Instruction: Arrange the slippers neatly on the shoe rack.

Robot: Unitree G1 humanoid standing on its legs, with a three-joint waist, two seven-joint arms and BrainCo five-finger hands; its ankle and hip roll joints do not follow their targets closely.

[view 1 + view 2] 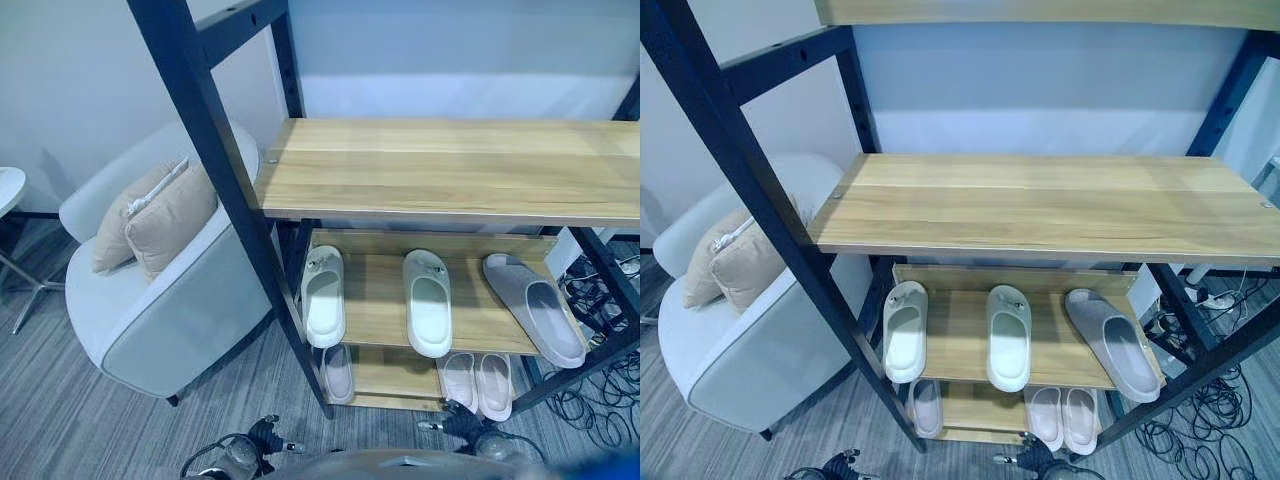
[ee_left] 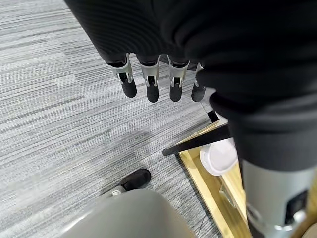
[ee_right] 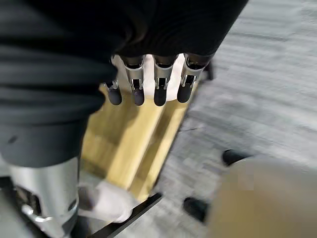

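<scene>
Three slippers lie on the shoe rack's (image 1: 450,170) middle shelf: two white ones (image 1: 325,295) (image 1: 428,302) straight, the grey slipper (image 1: 535,308) skewed, likely the one needing squaring. Paler slippers (image 1: 478,380) sit on the bottom shelf. The left hand (image 2: 151,82) and right hand (image 3: 148,82) hang empty, fingers loose, over grey carpet (image 1: 60,420). An armchair (image 1: 160,300) stands beside.

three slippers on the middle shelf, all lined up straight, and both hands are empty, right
Not quite. In the left eye view the grey slipper on the middle shelf lies at an angle; the two white slippers are straight. Both hands are empty.
</scene>
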